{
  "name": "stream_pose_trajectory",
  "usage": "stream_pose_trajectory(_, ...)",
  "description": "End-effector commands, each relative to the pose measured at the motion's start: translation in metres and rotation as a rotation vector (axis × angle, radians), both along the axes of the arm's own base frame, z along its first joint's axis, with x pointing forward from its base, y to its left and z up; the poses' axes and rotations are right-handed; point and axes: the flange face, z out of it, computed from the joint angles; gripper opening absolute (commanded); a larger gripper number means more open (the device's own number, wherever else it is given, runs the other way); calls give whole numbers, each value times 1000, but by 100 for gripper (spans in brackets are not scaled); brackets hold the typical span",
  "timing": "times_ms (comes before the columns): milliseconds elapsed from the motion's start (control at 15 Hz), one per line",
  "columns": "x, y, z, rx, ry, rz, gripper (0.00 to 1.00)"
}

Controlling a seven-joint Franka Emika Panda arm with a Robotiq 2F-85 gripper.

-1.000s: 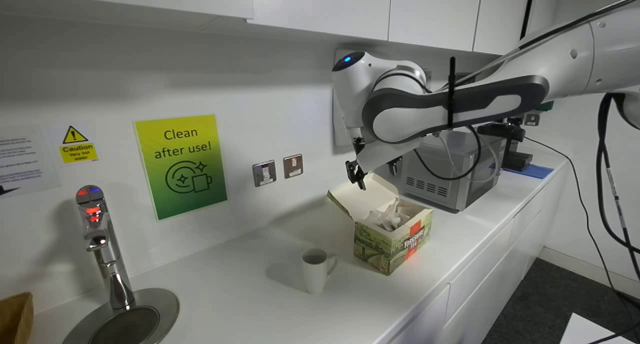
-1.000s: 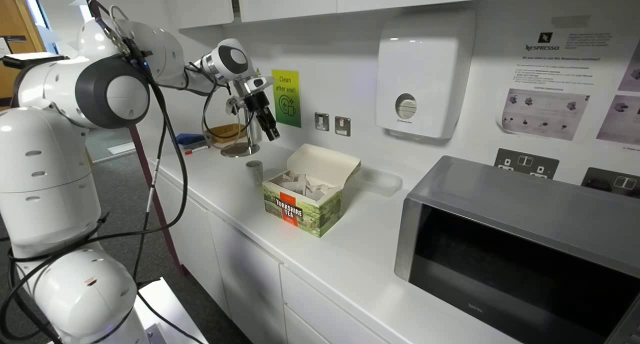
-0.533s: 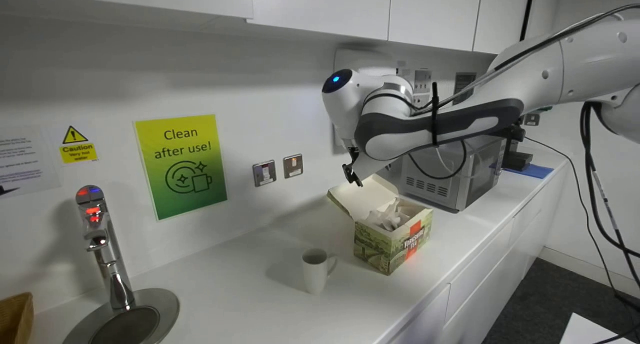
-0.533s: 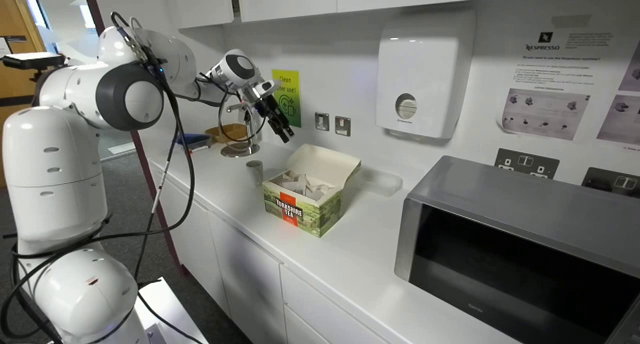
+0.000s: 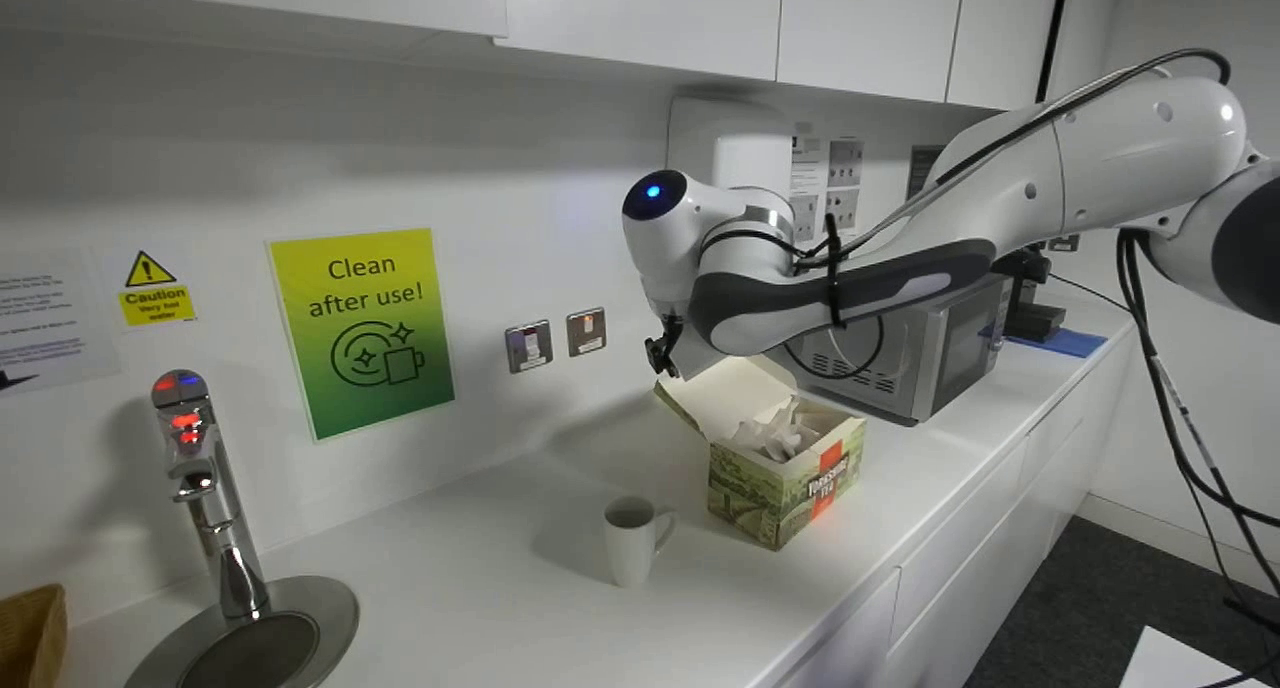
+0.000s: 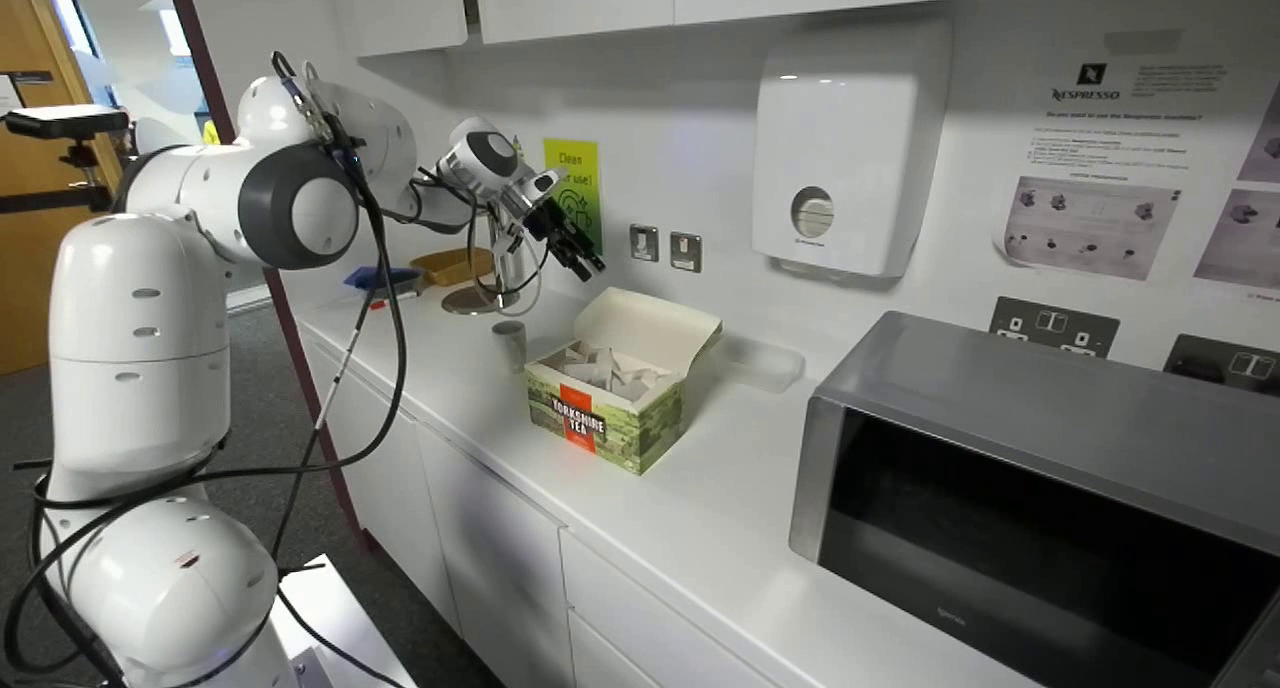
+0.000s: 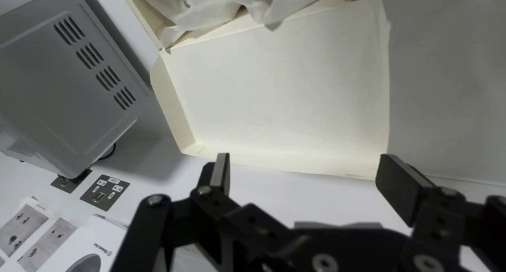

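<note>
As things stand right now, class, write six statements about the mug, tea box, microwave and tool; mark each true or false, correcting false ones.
1. The mug stands upright on the counter beside the tea box. True.
2. The tea box is shut. False: its lid stands raised.
3. The tool is open. True.
4. The microwave stands on the counter. True.
5. The tool grips the mug. False: it holds nothing.
6. The tea box sits on the microwave. False: it stands on the counter.

A white countertop point(image 5: 450, 588) bears a tea box point(image 6: 618, 430), mug point(image 5: 629, 550) and microwave point(image 6: 1000, 508).
</note>
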Motion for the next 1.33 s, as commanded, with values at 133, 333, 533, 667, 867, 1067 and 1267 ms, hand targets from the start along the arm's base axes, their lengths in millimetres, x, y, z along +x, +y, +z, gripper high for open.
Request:
stream_pose_trajectory(133, 20, -1, -8, 38, -41, 10, 100)
stream_pose_trajectory(333, 31, -3, -14, 32, -50, 10, 100)
stream_pose_trajectory(533, 39, -4, -20, 26, -51, 5, 100)
stream_pose_trajectory(667, 43, -1, -25, 20, -49, 7, 100)
stream_pose_trajectory(867, 47, 10, -31, 14, -47, 20, 100)
stream_pose_trajectory(1067, 50, 18, -37, 11, -43, 29, 100)
stream_pose_trajectory(1267, 54, 22, -43, 7, -36, 31, 100)
